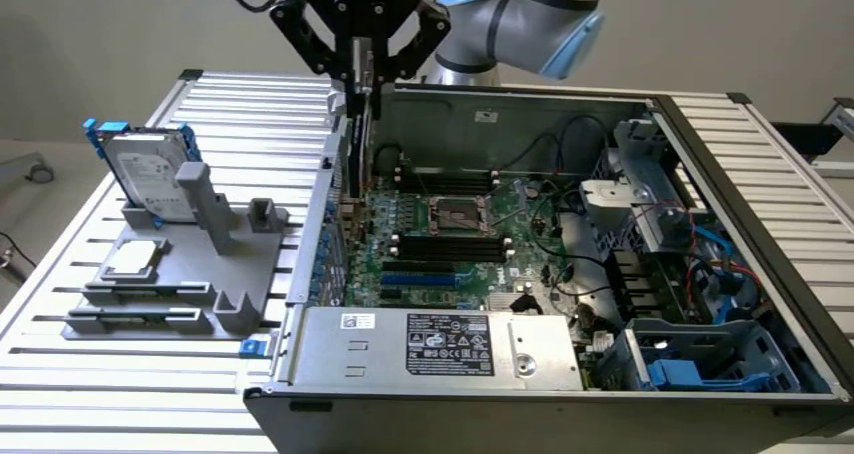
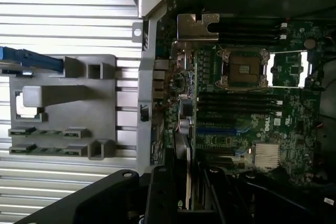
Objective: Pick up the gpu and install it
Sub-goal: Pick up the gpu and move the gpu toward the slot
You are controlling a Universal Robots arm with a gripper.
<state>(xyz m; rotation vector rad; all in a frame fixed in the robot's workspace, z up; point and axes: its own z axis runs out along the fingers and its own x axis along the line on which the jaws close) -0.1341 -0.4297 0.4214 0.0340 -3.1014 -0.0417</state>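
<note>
My gripper hangs over the left wall of the open computer case in the exterior view and is shut on the gpu. The card is seen edge-on as a thin dark strip pointing straight down. Its lower end sits just inside the case wall, above the rear edge of the green motherboard. In the wrist view the gpu runs as a narrow edge out from between the dark fingers, over the board's slot area. The gripper stands at the picture's edge there.
A grey fixture on the slatted table holds a silver hard drive in a blue frame and a small square chip. Inside the case are the CPU socket, blue slots, the power supply and cables.
</note>
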